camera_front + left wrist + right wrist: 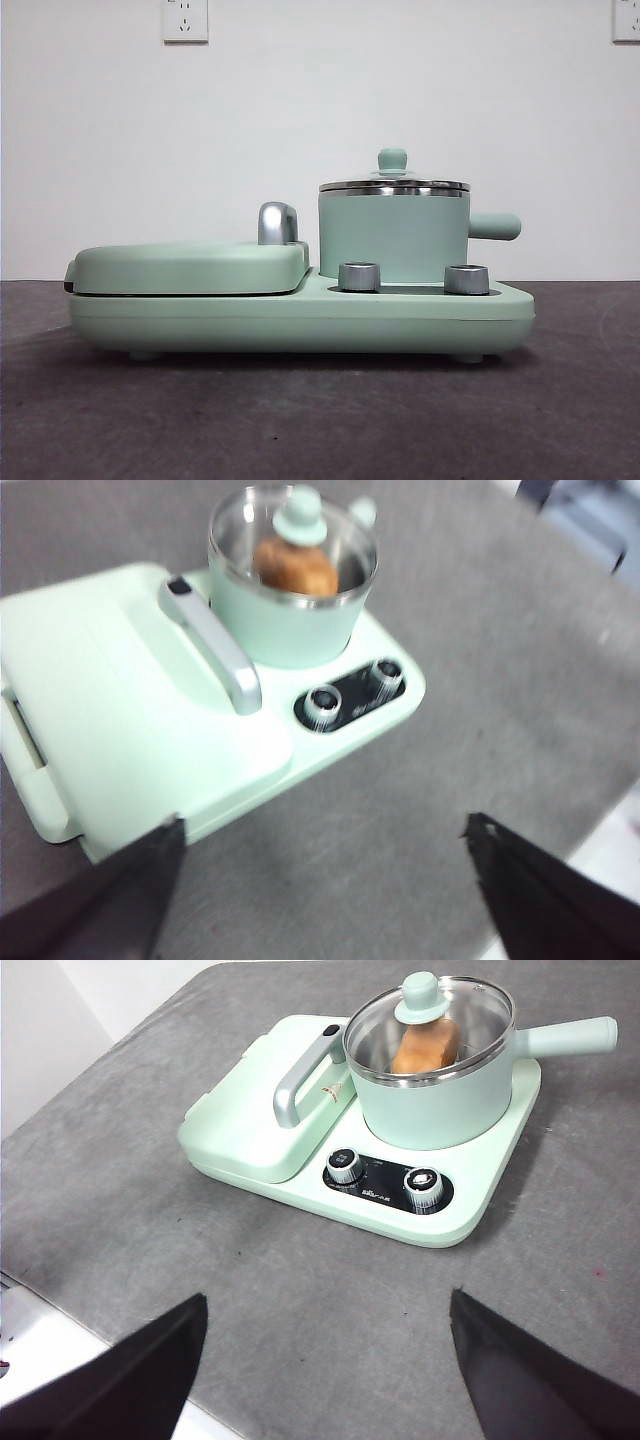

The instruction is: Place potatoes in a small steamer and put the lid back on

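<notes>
Potato point(424, 1048) in steamer point(430, 1100) | lid point(430, 1022) seated on rim | both grippers point(320, 880) point(325, 1360) wide open, empty, above table point(300, 1300)

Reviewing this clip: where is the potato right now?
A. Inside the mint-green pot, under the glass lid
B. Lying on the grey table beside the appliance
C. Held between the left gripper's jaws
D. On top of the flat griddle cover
A: both wrist views show the potato through the glass lid that sits on the pot, while both grippers hang back from the appliance with jaws open and empty.
</notes>
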You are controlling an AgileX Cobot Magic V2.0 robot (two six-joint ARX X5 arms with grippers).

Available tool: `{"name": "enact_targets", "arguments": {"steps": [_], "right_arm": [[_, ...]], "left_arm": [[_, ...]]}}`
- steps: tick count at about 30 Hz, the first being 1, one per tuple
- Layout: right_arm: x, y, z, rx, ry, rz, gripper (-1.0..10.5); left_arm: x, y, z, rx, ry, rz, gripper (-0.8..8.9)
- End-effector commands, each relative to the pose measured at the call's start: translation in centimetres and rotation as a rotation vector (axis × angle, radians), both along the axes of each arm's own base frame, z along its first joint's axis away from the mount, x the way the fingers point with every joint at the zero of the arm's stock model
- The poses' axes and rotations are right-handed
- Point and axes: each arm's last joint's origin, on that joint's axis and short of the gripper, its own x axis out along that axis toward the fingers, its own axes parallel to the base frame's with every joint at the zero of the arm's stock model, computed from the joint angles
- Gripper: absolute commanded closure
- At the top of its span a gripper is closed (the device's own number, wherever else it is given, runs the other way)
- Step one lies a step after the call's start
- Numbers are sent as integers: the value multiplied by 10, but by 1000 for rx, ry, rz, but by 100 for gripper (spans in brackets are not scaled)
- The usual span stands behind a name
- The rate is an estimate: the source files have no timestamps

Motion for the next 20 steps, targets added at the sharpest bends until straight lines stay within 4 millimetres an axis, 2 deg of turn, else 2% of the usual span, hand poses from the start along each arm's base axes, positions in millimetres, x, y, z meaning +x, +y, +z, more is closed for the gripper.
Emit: {"name": "enact_targets", "arguments": {"steps": [1, 2, 3, 20], "right_arm": [[-1, 0, 3, 10, -16, 14, 777], [-1, 0, 3, 7, -17, 15, 965], [-1, 0, 3, 0, -24, 19, 917], [-1, 0, 3, -10, -31, 12, 928]], "left_arm": [[-13, 9, -7, -62, -36, 3, 778], [-17, 12, -10, -68, -45, 8, 784], [-20, 15, -12, -69, -52, 16, 811], [-24, 18, -15, -78, -69, 20, 808]]}}
